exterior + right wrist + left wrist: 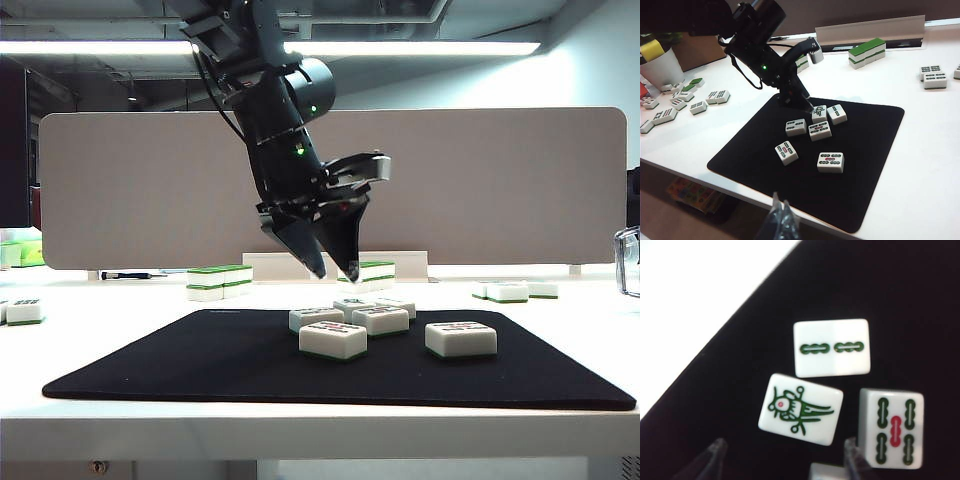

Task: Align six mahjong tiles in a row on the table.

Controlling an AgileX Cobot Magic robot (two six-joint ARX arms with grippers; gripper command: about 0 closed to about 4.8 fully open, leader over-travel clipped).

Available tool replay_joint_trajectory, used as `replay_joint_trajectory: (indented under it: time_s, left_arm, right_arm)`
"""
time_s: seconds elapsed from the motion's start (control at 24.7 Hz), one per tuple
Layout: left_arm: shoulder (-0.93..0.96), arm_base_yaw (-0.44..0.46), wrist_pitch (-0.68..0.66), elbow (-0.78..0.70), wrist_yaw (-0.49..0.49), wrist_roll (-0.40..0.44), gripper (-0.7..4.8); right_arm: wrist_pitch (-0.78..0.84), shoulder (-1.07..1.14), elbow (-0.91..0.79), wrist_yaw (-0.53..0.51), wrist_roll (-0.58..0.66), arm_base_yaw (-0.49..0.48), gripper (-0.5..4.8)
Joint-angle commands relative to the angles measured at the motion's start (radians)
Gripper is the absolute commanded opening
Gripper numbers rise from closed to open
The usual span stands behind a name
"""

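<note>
A: Six mahjong tiles (820,130) scattered on the black mat (200,370), not on the bare table (110,335); no row yet; four bunched mid-mat, one in front of them at 7 o'clock, one off alone at 4 o'clock, going by the exterior view.

B: Left gripper (335,271) poised just over the bunch, jaws apart, holding nothing; bird tile (801,409) beneath the gap, lying skewed; right gripper (781,220) parked off the mat's near edge, tips together, empty.

A: Risks from here?

B: Crowding, mostly; one fingertip (854,460) just beside a neighbouring tile, so likely to land on it or shove it on the way down; skewed bird tile apt to twist or squirt out if pinched across its corners; smooth little blocks, probably quick to slip.

A: Anything else around?

B: Stacked green-topped tiles (220,280) beyond the mat at 11 o'clock; loose tiles (510,291) at 2 o'clock; well apart from the six, yet easy to mistake for them; nothing in the way of the descent but the close neighbours.
</note>
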Motion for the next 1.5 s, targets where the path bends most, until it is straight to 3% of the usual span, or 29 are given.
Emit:
replay_joint_trajectory:
  time_s: [0.04, 0.45, 0.57, 1.22, 1.38, 1.5]
  left_arm:
    - [0.004, -0.008, 0.014, 0.002, -0.034, 0.079, 3.19]
    - [0.052, -0.01, 0.042, 0.002, -0.04, 0.098, 3.21]
    - [0.065, -0.01, 0.049, 0.002, -0.041, 0.098, 3.52]
    - [0.08, -0.014, 0.131, 0.002, 0.007, 0.124, 3.49]
    - [0.08, -0.014, 0.117, 0.002, 0.007, 0.106, 3.29]
    - [0.08, -0.014, 0.093, 0.002, 0.007, 0.104, 2.36]
  right_arm:
    - [0.012, -0.013, 0.002, 0.001, -0.002, 0.001, -0.01]
    - [0.012, -0.013, 0.002, 0.002, -0.002, 0.001, -0.01]
    - [0.012, -0.013, 0.002, 0.002, -0.003, 0.001, -0.01]
    - [0.012, -0.013, 0.002, 0.002, -0.003, 0.001, -0.01]
    - [0.013, -0.013, 0.002, 0.002, -0.003, 0.001, -0.01]
    - [0.013, -0.013, 0.002, 0.006, -0.003, 0.001, -0.01]
